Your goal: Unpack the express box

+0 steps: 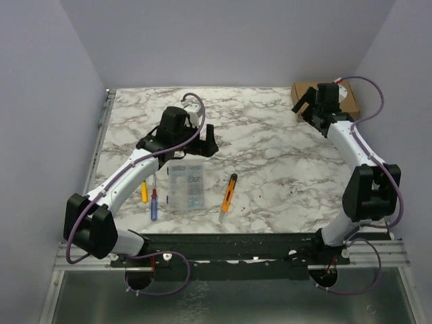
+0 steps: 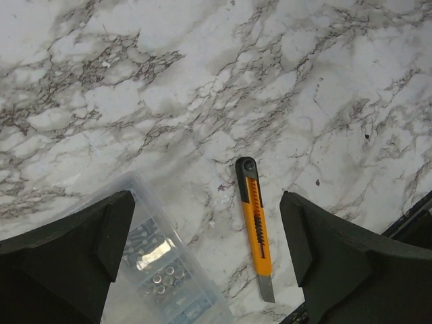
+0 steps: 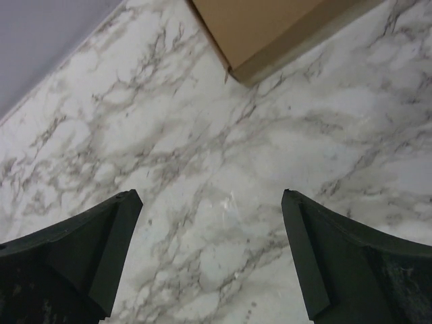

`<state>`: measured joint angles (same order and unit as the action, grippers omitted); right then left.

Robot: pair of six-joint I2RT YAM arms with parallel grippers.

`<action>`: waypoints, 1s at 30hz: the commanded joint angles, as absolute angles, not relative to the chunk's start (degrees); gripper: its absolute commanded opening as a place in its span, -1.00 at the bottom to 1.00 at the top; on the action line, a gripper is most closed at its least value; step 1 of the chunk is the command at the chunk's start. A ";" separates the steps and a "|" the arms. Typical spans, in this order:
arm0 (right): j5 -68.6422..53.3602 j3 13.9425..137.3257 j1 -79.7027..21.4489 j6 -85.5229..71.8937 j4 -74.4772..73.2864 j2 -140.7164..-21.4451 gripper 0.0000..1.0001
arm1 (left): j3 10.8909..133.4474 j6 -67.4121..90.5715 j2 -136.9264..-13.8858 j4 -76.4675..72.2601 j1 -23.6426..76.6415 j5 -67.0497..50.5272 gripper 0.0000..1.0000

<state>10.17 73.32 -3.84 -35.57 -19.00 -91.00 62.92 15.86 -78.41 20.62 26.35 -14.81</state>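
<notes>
The express box (image 1: 305,90), flat brown cardboard, lies at the table's back right corner; one of its corners shows at the top of the right wrist view (image 3: 270,27). My right gripper (image 1: 308,108) hovers over the box's near edge, open and empty (image 3: 212,250), with bare marble between its fingers. My left gripper (image 1: 202,145) is open and empty (image 2: 206,256) above the table's middle, between a clear organizer case (image 2: 158,270) and an orange utility knife (image 2: 255,223). Whether the box lid is open I cannot tell.
The clear case (image 1: 185,185) and the knife (image 1: 229,196) lie near the front middle. A yellow tool (image 1: 144,191) and a blue-and-red tool (image 1: 154,204) lie left of the case. A white part of my right gripper shows over the box's right part. Walls close in at the back and sides.
</notes>
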 commanded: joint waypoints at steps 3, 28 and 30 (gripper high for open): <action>18.88 89.95 -1.62 -28.45 -16.11 -106.10 1.00 | 68.56 8.96 -78.94 20.93 26.73 -17.64 0.98; 1.98 112.45 -0.62 -10.28 -16.80 -132.54 0.47 | 65.58 11.39 -80.61 17.58 26.12 -23.58 0.98; 2.00 111.95 -0.62 -10.63 -16.70 -132.66 0.47 | 65.34 11.58 -80.62 17.25 25.66 -23.70 0.98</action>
